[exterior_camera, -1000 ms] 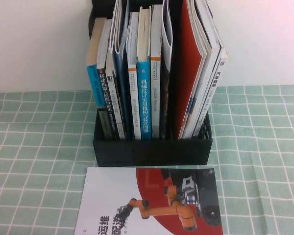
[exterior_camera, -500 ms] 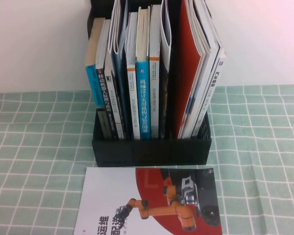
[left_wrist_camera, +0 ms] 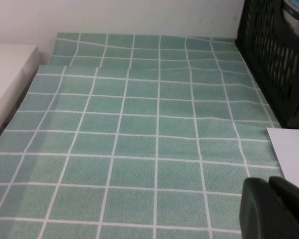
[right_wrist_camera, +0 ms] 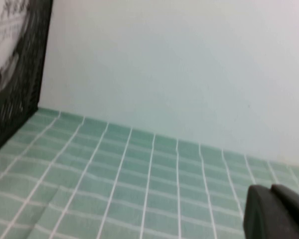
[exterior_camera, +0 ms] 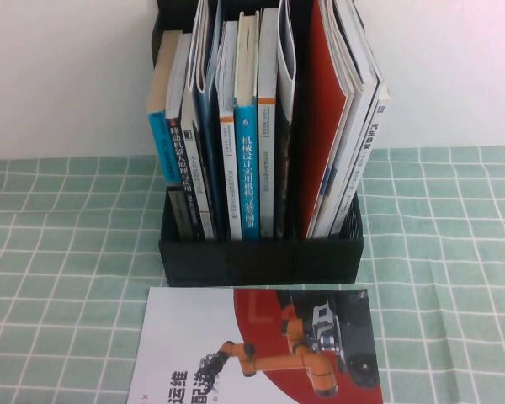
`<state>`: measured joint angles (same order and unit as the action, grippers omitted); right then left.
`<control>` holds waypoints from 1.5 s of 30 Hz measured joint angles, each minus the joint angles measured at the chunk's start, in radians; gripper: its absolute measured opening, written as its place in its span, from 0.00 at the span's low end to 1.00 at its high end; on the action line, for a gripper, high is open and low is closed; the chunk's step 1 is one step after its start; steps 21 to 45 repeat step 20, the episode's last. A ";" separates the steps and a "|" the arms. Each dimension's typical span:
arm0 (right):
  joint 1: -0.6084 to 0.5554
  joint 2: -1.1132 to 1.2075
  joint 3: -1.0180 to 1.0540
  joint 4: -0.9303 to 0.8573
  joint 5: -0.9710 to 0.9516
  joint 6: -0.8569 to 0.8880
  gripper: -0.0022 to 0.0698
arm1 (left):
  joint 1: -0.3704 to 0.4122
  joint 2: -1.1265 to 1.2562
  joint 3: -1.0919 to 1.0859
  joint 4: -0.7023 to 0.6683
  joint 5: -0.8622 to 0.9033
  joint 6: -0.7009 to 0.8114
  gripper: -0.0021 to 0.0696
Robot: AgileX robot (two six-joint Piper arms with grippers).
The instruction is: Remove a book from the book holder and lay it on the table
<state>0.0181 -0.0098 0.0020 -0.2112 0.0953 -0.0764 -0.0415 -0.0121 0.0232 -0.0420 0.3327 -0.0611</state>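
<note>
The book point(exterior_camera: 257, 347), white front with an orange robot arm picture, lies flat on the table point(exterior_camera: 59, 252) just in front of the book holder point(exterior_camera: 261, 259). The black holder stands upright with several books in its slots. Neither gripper shows in the high view. My left gripper point(left_wrist_camera: 274, 209) is shut and empty, low over the cloth left of the holder point(left_wrist_camera: 276, 64); a white corner of the book point(left_wrist_camera: 294, 149) lies beside it. My right gripper point(right_wrist_camera: 276, 214) is shut and empty over the cloth right of the holder point(right_wrist_camera: 12, 79).
A red-covered thin book point(exterior_camera: 324, 126) and a blue-spined book point(exterior_camera: 247, 160) stand in the holder. A white wall rises behind the table. A white ledge point(left_wrist_camera: 5, 79) borders the cloth on the far left.
</note>
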 joint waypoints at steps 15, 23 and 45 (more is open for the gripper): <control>-0.011 0.000 0.026 0.086 0.263 0.012 0.03 | 0.000 0.000 0.000 0.000 0.000 0.000 0.03; -0.011 0.000 0.026 0.086 0.263 0.071 0.03 | 0.000 0.000 0.000 0.000 0.000 0.000 0.03; -0.011 0.000 0.026 0.086 0.263 0.071 0.03 | 0.000 0.000 0.000 0.000 0.000 0.000 0.03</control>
